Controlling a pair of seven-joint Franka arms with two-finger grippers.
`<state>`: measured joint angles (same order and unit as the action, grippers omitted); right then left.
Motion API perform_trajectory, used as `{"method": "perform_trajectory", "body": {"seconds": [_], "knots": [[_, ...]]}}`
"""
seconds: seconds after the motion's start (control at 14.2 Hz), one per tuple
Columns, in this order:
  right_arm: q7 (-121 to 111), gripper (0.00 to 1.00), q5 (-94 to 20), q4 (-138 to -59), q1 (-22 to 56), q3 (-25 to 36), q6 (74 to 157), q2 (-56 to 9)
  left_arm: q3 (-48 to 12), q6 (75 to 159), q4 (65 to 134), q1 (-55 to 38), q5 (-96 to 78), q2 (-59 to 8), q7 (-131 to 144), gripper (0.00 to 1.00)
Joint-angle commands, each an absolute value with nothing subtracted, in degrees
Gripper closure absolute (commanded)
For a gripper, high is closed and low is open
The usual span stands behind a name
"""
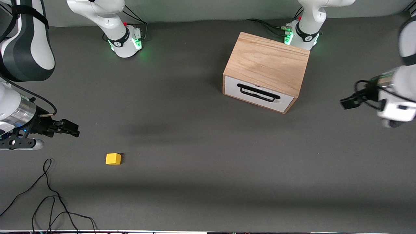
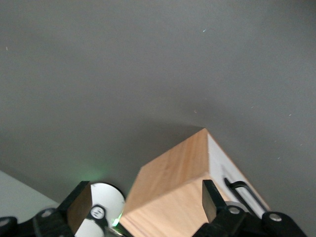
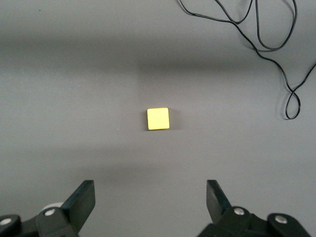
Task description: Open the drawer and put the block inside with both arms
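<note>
The dark grey table [image 1: 201, 146] is filling almost the whole scene, matte and slightly textured, with a pale wall running along its edge by the robots' bases and a loose black cable [image 1: 48, 198] curling on the edge nearest the front camera at the right arm's end. On it the light oak box [image 1: 268, 66] is sitting close to the left arm's base, turned a little askew, and its drawer [image 1: 258, 95] is sitting fully shut, white front and black bar handle [image 1: 257, 92] facing the front camera. The left gripper [image 1: 347, 103] is hanging over bare table toward the left arm's end, well apart from the handle, its fingers [image 2: 209, 200] spread wide and holding nothing. The right gripper [image 1: 73, 129] is hovering above the table at the right arm's end, jaws likewise standing fully apart and empty, with the small yellow block [image 1: 113, 159] lying on the table near it and nearer the front camera. Nothing of the task is looking done yet. The risks, as I judge them: the box being skewed, a pull not squared to the handle could be dragging the whole box instead of opening the drawer; a descent not centred on the block could be nudging it away; and the cable could be snagging a low sweep.
</note>
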<state>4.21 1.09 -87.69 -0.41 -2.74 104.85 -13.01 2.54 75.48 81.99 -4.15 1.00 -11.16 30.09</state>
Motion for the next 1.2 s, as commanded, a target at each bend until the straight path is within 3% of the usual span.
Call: {"method": "perform_trajectory", "body": {"seconds": [0.0, 1.13], "knots": [[4.04, 0.00, 1.93, -86.57, -0.53, -2.90, 104.41, -13.62, 2.02, 74.97, 82.88, -1.23, 0.79, -10.02, 24.08, 0.01], [4.04, 0.00, 1.67, -87.98, -0.44, -2.11, 104.41, -13.10, 0.97, 87.88, 83.85, -27.33, -3.69, -20.29, 71.62, 0.01]]}}
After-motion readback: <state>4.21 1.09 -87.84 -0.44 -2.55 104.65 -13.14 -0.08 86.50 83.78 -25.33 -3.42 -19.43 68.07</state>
